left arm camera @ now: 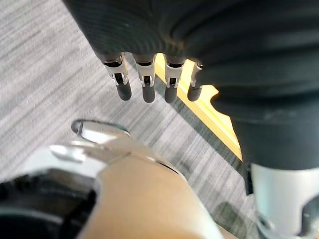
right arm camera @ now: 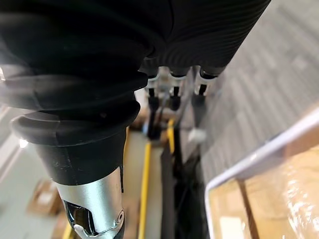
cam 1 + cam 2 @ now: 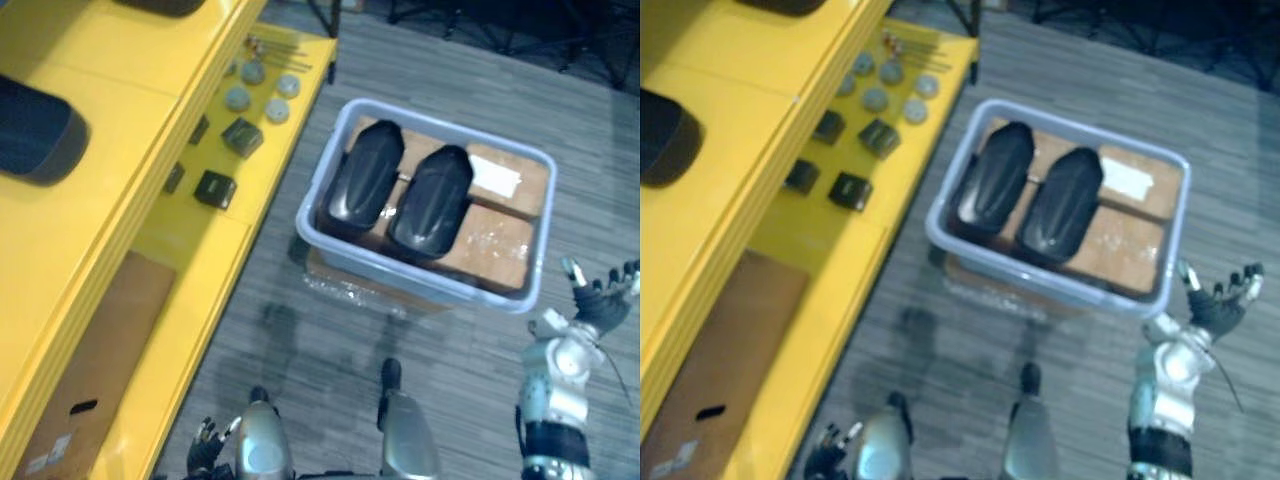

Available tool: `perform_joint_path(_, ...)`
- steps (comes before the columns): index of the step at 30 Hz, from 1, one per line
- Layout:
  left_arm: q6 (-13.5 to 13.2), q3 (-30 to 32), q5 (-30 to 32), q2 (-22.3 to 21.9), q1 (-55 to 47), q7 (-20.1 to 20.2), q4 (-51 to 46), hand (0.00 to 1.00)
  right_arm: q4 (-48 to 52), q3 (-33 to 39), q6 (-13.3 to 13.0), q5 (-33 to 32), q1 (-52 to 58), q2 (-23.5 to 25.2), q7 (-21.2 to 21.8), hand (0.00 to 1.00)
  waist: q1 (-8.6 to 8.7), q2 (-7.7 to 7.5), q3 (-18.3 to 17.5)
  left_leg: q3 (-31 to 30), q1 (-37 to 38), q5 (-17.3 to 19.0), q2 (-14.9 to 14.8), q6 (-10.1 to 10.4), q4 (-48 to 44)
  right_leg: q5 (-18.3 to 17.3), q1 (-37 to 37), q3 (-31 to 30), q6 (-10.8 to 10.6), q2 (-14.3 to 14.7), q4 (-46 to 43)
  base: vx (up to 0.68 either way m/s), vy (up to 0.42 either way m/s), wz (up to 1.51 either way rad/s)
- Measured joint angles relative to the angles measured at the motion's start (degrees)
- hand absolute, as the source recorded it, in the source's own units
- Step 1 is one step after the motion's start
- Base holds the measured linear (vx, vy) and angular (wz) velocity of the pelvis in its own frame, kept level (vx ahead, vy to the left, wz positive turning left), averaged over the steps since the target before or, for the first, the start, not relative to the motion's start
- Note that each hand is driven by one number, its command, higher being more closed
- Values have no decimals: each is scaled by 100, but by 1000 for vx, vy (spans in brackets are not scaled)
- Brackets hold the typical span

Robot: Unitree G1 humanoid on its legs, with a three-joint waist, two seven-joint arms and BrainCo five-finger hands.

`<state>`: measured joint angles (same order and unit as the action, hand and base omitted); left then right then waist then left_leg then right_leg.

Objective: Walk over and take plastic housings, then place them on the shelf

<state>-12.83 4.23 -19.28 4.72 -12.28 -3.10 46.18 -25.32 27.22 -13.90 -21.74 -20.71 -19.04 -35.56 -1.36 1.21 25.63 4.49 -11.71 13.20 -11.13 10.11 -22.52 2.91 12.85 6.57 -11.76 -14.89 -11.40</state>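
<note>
**Entry: housings in the bin, both hands empty**

- Two black plastic housings (image 3: 365, 175) lie side by side inside a grey-blue bin (image 3: 420, 275). Their long sides are just beside each other and their glossy backs face up.
- They rest on brown cardboard (image 3: 495, 245) that lines the bin's bottom. A white label (image 3: 495, 178) lies on that cardboard, beside the housing farther from the shelf.
- The bin sits on a wrapped carton (image 3: 350, 285), which stands on the grey striped floor (image 3: 330, 340) close to the yellow shelf (image 3: 120, 150).
- Right hand (image 3: 598, 300): raised just outside the bin's near right corner, not touching the bin. Its fingers (image 2: 199, 94) are straight and spread and hold nothing.
- Left hand (image 3: 205, 445): low at the robot's side, next to the shelf's front edge and well apart from the bin. Its fingers (image 1: 123, 89) hang straight in a loose row over the floor and hold nothing.
- Lower level of the shelf: round grey discs (image 3: 238, 98) in a cluster, and nearer along it small black blocks (image 3: 215, 188). A flat brown cardboard sheet (image 3: 100, 370) lies at the near end.
- Upper level: a dark rounded part (image 3: 35, 130) lies on the yellow surface.
</note>
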Motion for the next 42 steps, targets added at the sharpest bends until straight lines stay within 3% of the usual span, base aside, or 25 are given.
perform_joint_path(6,71,-453,-321,75,285,162,208,0,-2206,-334,427,3,-1943,-1540,-240,0,-316,435,231,-238,-471,-213,246,-70,-13,267,206,156,-41,-193,196,-103,24,22)
perform_joint_path(13,52,-694,-596,-68,298,415,405,0,-3379,-1072,793,30,-3277,-2568,-450,0,-421,833,405,-253,-640,-382,374,-111,133,412,368,170,-69,-282,331,-15,10,4)
perform_joint_path(15,49,-774,-700,-67,298,465,446,0,-3443,-1206,905,69,-3440,-2666,-429,0,-416,879,415,-251,-642,-459,406,-110,258,424,422,177,-68,-312,342,5,-8,5)
perform_joint_path(23,30,-908,-790,-18,299,623,457,0,-3978,-1403,1435,309,-3858,-2727,69,0,-442,902,414,-386,-652,-554,504,-113,398,426,415,305,-66,-408,310,1,-6,8)
perform_joint_path(31,45,-1054,-791,24,300,663,466,0,-4097,-1804,1581,951,-3932,-2809,750,0,-474,945,385,-527,-744,-641,602,-139,409,419,414,434,-71,-499,255,-29,-6,11)
perform_joint_path(36,57,-1079,-790,39,304,732,469,0,-4118,-2028,2054,1158,-4072,-2834,942,0,-487,946,385,-544,-742,-681,608,-128,413,404,419,437,-74,-506,195,-26,-9,2)
perform_joint_path(40,53,-1182,-793,80,304,845,512,0,-4538,-1999,2744,1153,-4071,-2834,888,0,-507,947,384,-547,-743,-686,608,-124,414,403,419,437,-75,-506,192,0,0,0)
perform_joint_path(42,42,-1199,-794,82,314,868,579,0,-4560,-1987,2843,1155,-4067,-2835,720,0,-502,949,383,-546,-742,-686,608,-124,414,403,419,436,-75,-505,192,0,0,0)
